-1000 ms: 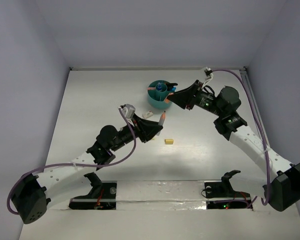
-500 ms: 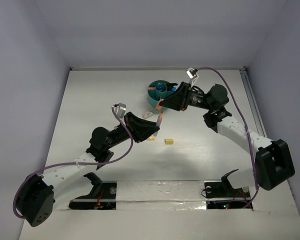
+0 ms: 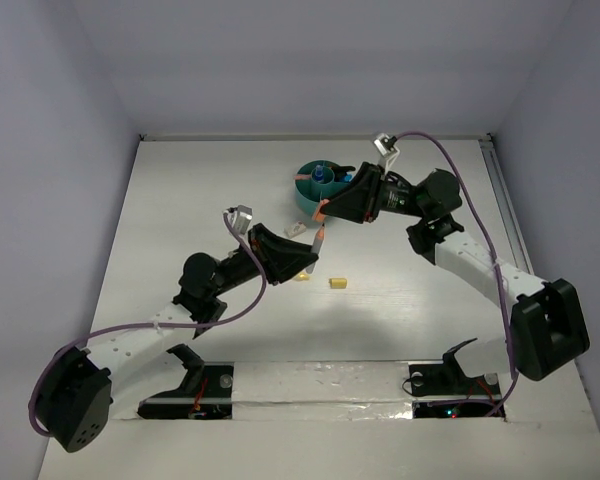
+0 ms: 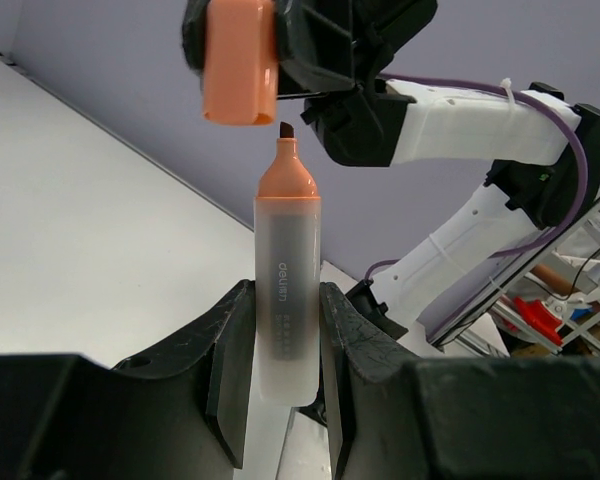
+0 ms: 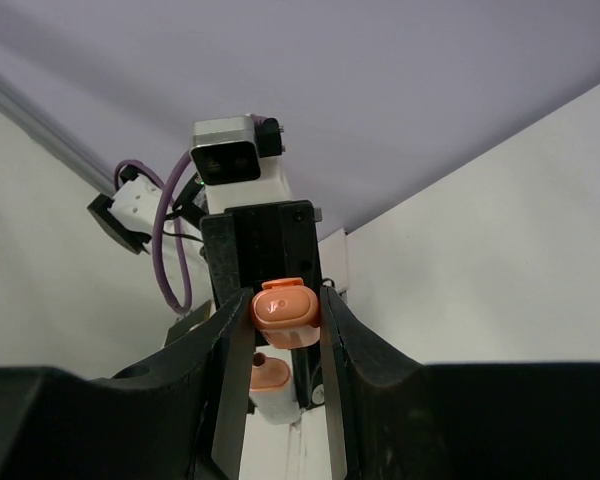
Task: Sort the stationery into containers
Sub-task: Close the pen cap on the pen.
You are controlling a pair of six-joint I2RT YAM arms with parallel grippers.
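One marker (image 4: 287, 290), cap (image 4: 240, 60) off: left wrist view (overhead too small).

This is a robotics lab test cell. A white table (image 3: 200, 190) is boxed in by plain lavender walls (image 3: 50, 150) rising from its far and side edges. Two robot arms, left (image 3: 130, 345) and right (image 3: 480, 275), are bolted along the table's near edge and trail purple cables (image 3: 421, 134). Off the table, the left wrist view catches a cluttered metal rack (image 4: 580, 300).
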